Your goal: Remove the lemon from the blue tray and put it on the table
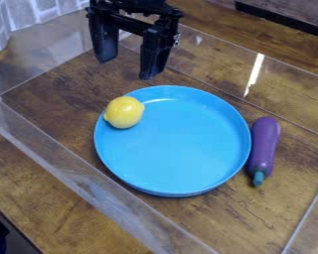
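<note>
No writing is seen. The small smooth yellow lemon [123, 111] lies at the left rim of the round blue plastic tray [189, 149] on the dark wood-plank table [43, 109]. A long purple eggplant [262, 148] lies just right of the tray (on the table). The black gripper [131, 52] is held at the far side, fingers spread, nothing pinched.

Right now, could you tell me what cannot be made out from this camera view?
- Gripper: jaws open, but the arm above is cut off by the top edge.
- Table: glare streaks blur the grain.
- Eggplant: its underside is hidden.
- Lemon on the blue tray: far side unseen.
</note>
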Controlling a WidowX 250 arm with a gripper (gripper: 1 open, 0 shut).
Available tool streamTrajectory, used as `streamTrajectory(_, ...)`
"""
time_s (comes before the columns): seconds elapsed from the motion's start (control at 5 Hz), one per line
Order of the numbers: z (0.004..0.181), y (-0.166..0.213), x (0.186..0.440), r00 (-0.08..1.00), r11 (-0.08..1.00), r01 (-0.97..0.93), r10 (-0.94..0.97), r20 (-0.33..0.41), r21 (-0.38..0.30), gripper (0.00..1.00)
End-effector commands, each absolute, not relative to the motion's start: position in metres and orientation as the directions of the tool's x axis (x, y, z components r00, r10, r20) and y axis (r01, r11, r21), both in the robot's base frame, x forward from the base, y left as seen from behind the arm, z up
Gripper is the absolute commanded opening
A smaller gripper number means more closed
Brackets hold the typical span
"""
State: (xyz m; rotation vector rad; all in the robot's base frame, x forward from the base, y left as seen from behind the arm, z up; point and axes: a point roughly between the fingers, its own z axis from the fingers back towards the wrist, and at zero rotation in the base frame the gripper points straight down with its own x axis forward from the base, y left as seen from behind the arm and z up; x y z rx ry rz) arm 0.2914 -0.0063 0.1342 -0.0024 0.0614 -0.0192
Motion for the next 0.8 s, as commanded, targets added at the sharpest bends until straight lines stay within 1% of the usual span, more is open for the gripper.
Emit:
streamTrajectory(0.0,0.125,-0.006,0.291,0.995,0.998,0.055,-0.056,-0.078,-0.006,1.0)
streamTrajectory(0.2,0.109,-0.004,0.292,0.989,0.993,0.118,-0.118,-0.089,-0.01,1.0)
streamTrajectory(0.4,0.092,0.001,0.294,0.977,0.98,0.198,-0.199,-0.076,-0.014,1.0)
streamTrajectory(0.6,0.081,0.008,0.294,0.962,0.965,0.261,-0.263,-0.073,-0.033,1.0)
